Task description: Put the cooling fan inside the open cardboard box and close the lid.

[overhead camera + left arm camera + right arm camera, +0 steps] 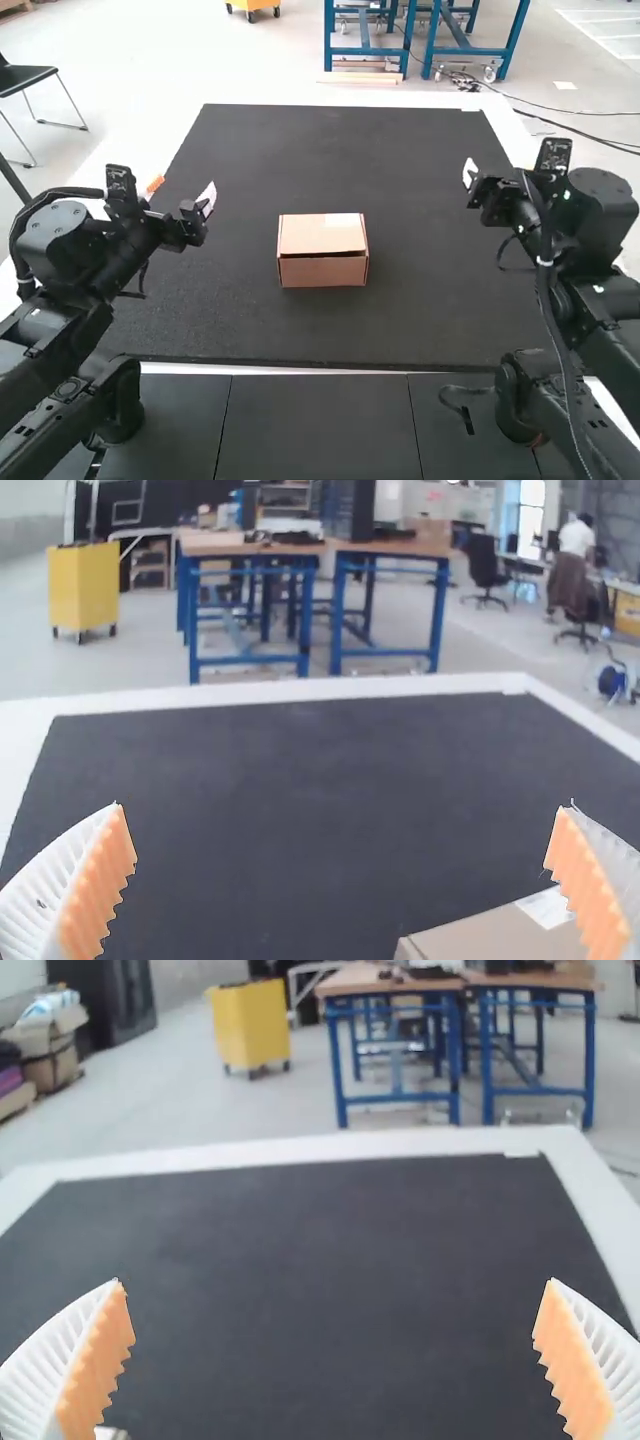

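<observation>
A cardboard box (322,249) stands in the middle of the black mat (330,150), its lid flaps down flat and a white label on top. My left gripper (181,192) hovers left of the box, clear of it, fingers spread wide. In the left wrist view that gripper (340,815) is open with nothing between its orange pads (100,880), and a corner of the box (500,935) shows low between them. My right gripper (480,185) hangs to the right of the box, also apart from it. In the right wrist view it (332,1285) is open over bare mat.
The mat covers most of the table, with a white border (500,105) along its far and side edges. Open mat lies all around the box. The arm bases stand at the near left and near right corners.
</observation>
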Motion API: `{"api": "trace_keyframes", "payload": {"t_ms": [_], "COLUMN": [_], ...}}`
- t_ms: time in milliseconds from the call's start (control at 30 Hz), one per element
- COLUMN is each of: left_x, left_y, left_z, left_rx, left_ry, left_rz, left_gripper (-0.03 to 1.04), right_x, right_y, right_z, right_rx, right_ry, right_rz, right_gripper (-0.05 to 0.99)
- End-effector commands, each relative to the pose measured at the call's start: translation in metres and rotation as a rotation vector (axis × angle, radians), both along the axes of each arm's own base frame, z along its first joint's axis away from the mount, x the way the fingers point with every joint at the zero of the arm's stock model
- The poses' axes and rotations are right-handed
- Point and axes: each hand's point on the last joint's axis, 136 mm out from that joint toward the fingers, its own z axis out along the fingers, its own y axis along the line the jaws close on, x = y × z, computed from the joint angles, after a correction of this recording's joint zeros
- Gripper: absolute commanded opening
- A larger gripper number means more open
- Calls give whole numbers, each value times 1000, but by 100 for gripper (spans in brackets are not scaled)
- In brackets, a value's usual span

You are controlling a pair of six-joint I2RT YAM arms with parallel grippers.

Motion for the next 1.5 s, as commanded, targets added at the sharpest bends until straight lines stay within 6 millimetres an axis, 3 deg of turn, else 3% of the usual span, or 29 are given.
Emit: {"api": "trace_keyframes", "payload": {"t_ms": [0,67,200,333,433,567,700,900,1000,1467], "left_x": [-11,-12,-14,-26,-19,-12,-6,-3,-1,-1], "left_y": [-10,-10,-9,-5,1,18,34,47,53,56], "left_z": [15,13,-4,-2,-15,-26,-43,-52,-74,-80], "left_rx": [7,15,57,-7,-58,-71,-55,-90,-85,-77], "left_ry": [-66,-75,-119,-210,-157,-108,-43,1,90,114], "left_rz": [-74,-76,-67,-66,-47,25,98,149,177,197], "left_gripper": [97,97,97,97,97,97,97,97,97,97], "right_x": [-4,-7,-6,-10,-14,-18,-17,-17,-18,-18], "right_y": [-9,-11,-11,-11,-11,-13,-10,-9,-7,-2], "right_z": [-1,-2,-32,-44,-58,-62,-98,-103,-114,-113], "right_rx": [-8,-8,-12,-14,-14,-14,-84,-46,-20,-35], "right_ry": [-65,-88,-65,-88,-104,-108,33,59,104,100], "right_rz": [-27,-29,-12,-3,-1,-9,1,0,9,27], "right_gripper": [91,91,91,91,91,91,91,91,91,91]}}
